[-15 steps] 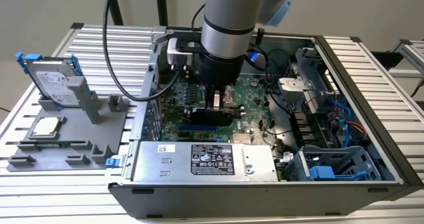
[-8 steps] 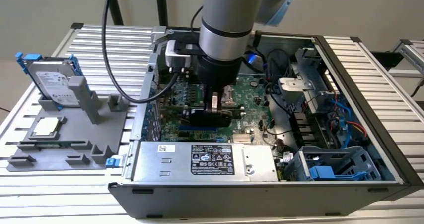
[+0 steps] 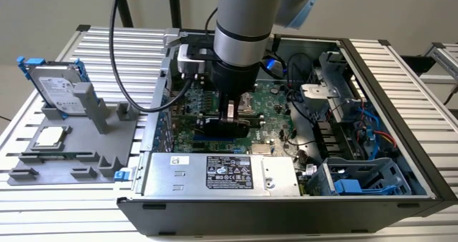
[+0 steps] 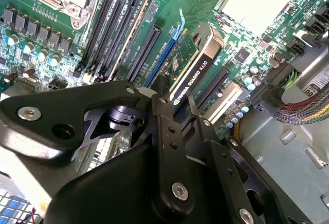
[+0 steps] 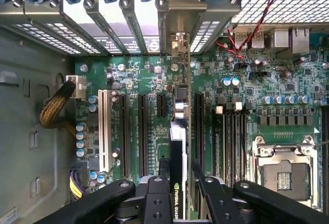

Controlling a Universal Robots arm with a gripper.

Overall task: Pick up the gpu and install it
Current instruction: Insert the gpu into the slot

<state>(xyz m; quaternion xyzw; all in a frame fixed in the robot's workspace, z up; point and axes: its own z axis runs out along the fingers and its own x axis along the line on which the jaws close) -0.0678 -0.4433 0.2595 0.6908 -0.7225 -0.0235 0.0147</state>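
Black gripper (image 5: 177, 185) clamps the gpu (image 5: 177, 147) edge-on over the motherboard (image 5: 288, 100), its lower edge hidden.

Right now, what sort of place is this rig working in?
Likely a computer-assembly test bench: an open PC case lies on a slatted metal table, a grey parts fixture beside it holds a hard drive, and the pincer holds the gpu over the motherboard.

White lettering is running along the black shroud edge of the gpu (image 4: 194, 75). Printed labels are showing on the power supply (image 3: 214, 173) and the hard drive (image 3: 56, 86).
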